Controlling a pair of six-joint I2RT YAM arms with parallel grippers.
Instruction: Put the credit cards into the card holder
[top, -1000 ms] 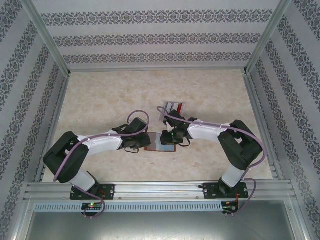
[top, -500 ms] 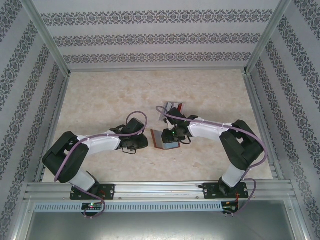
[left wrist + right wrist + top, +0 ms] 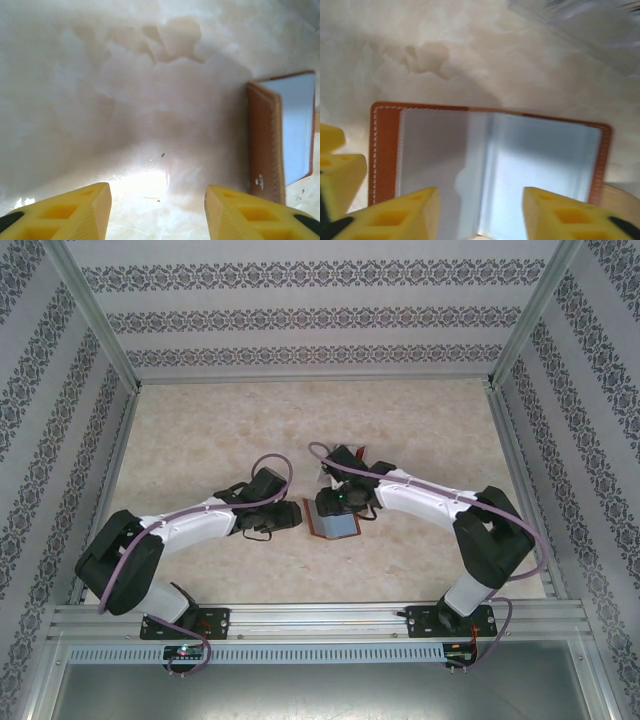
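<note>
card holder (image 3: pixel 335 523) lies open on the table (image 3: pixel 200 430); right jaws spread over it, left jaws spread beside it.

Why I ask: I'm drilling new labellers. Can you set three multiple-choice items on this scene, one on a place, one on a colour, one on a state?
1. Where on the table is the card holder?
A. far left corner
B. middle, close to both grippers
C. near right corner

2. What colour is its stitched border?
A. green
B. black
C. reddish-brown

3. How does it lie?
A. open, pale pockets up
B. folded shut
C. standing on edge

Answers:
1 B: the top view shows it mid-table, beside the left gripper and right under the right gripper.
2 C: the right wrist view shows the reddish-brown rim around the pockets.
3 A: both wrist views show the grey inner pockets facing up.
</note>
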